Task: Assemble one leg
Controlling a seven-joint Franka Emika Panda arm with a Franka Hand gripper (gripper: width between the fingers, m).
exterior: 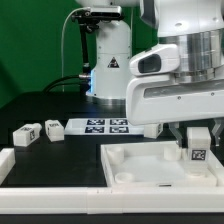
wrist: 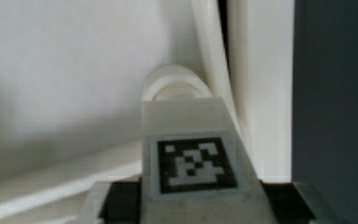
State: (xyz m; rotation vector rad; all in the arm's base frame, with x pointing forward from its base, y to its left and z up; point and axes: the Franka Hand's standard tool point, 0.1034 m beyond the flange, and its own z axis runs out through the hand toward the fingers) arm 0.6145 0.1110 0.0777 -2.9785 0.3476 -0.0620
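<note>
A dark green backdrop [exterior: 30,40] is hanging behind the black desk [exterior: 70,155], which is catching soft, even light.

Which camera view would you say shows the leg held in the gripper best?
The wrist view: the leg fills the middle of the picture, its tag plain. The exterior view shows it only small, between the fingers of the gripper, over a corner of the white tabletop.

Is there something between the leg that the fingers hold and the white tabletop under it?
Nothing visible. The gripper holds the leg at the corner of the tabletop on the exterior view's right. The wrist view shows only white surface ahead of it.
</note>
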